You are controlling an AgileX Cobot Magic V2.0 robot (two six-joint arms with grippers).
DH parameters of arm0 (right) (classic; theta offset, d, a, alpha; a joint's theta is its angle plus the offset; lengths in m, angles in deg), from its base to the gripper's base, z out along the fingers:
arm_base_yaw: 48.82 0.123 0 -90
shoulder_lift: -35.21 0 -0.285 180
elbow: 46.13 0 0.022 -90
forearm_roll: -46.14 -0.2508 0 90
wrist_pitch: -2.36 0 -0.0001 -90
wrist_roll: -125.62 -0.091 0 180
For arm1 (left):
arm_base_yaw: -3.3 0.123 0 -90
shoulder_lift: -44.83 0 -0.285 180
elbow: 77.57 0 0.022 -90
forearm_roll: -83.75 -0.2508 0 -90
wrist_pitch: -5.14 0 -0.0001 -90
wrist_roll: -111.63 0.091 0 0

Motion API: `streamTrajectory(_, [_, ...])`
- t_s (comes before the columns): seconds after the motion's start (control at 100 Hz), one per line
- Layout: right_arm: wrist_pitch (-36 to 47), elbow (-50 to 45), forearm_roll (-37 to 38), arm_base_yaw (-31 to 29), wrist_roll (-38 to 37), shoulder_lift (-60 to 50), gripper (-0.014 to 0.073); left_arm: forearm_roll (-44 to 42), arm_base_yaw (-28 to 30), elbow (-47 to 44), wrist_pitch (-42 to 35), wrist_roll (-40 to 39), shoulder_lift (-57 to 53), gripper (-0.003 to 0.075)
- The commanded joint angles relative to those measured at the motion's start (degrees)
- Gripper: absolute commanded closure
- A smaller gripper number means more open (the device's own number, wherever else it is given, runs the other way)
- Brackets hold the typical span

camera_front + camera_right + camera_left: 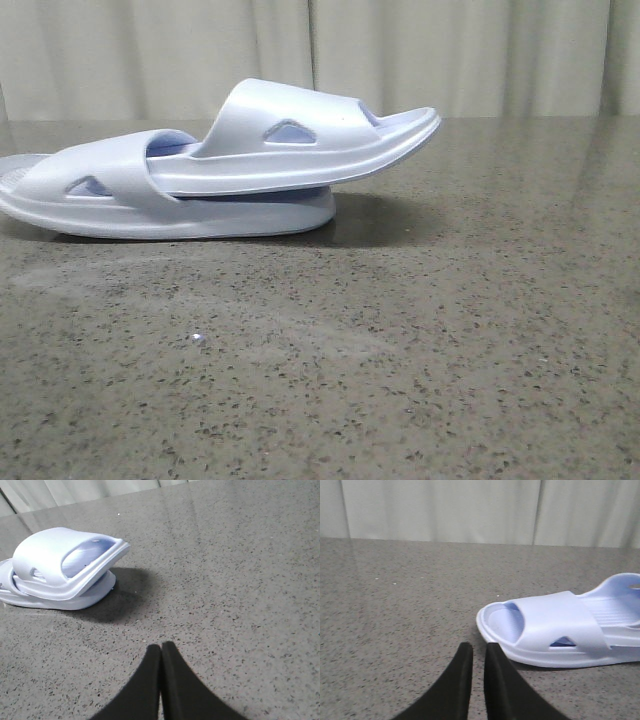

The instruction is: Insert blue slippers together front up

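Note:
The blue slippers lie nested at the left of the front view. The lower slipper (150,215) rests flat on the table. The upper slipper (300,150) is pushed under the lower one's strap, and its front end tilts up to the right. My left gripper (479,647) hovers just off the lower slipper (555,625), fingers almost together and nothing between them. My right gripper (161,646) is shut and empty over bare table, well away from the upper slipper (65,565) and the lower one (50,600). Neither gripper shows in the front view.
The slippers sit on a speckled grey stone table (400,350) that stretches to the right and toward the front. A pale pleated curtain (400,50) hangs behind the table's far edge.

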Motion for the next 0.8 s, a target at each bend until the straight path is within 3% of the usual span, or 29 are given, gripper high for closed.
streamTrajectory(0.0, [-0.5, 1.5, -1.0, 0.2, 0.4, 0.0, 0.0673, -9.8, 2.3, 0.1, -4.1, -9.6, -2.2, 0.0705])
streamTrajectory(0.09, [-0.5, 1.5, -1.0, 0.2, 0.4, 0.0, 0.0673, -12.5, 6.2, -2.3, -3.7, -11.3, -5.4, 0.0705])
streamTrajectory(0.24, [-0.5, 1.5, -1.0, 0.2, 0.4, 0.0, 0.0673, -27.8, 11.1, -8.6, -6.7, -30.6, -11.0, 0.0705])
streamTrajectory(0.31, [-0.5, 1.5, -1.0, 0.2, 0.4, 0.0, 0.0673, -26.4, 11.7, -12.1, -9.3, -31.1, -13.1, 0.0705])
streamTrajectory(0.36, [-0.4, 1.5, -1.0, 0.2, 0.4, 0.0, 0.0673, -26.7, 11.8, -11.8, -3.9, -31.1, -14.5, 0.0705])
streamTrajectory(0.59, [-0.3, 1.5, -1.0, 0.2, 0.4, 0.0, 0.0673, -27.9, 11.8, -11.9, 1.8, -31.0, -17.0, 0.0705])
streamTrajectory(0.79, [-0.3, 1.5, -1.0, 0.2, 0.4, 0.0, 0.0673, -28.2, 11.8, -11.8, 2.0, -31.0, -17.0, 0.0705])
